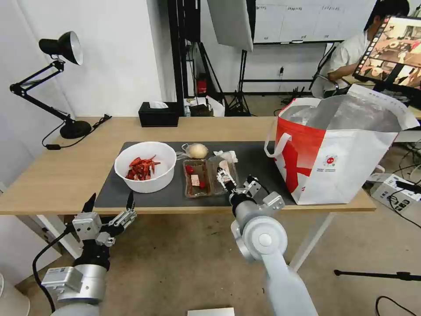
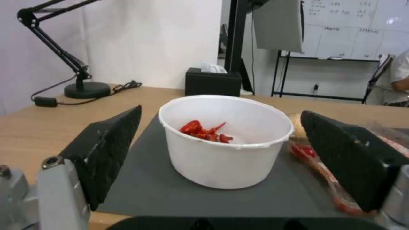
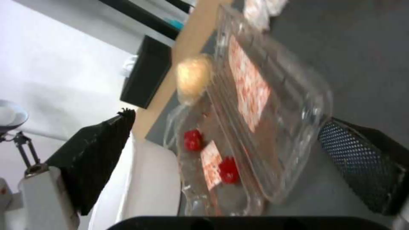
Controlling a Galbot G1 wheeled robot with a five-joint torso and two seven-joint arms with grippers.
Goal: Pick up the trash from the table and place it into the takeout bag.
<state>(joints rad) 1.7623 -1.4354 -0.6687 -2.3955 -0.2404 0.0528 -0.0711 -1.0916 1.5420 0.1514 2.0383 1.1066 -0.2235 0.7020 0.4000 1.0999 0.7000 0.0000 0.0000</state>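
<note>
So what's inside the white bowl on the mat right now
Red shell pieces lie in a small pile in the white bowl, well below the rim. In the left wrist view, the near wall hides the bottom, so anything beneath the pile cannot be seen.

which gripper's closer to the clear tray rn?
Right. The right gripper is at the clear tray, fingers open around its near end. The left gripper hangs open off the table's near edge, facing the white bowl.

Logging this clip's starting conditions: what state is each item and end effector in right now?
Bowl: upright on the mat, red shells inside.
Plastic tray: hinged open, red scraps inside.
Bun: bagged, on the mat.
Tissue: crumpled, beside the tray.
Takeout bag: upright, mouth open.
Left end effector: open, before the bowl.
Right end effector: open, at the tray.
</note>
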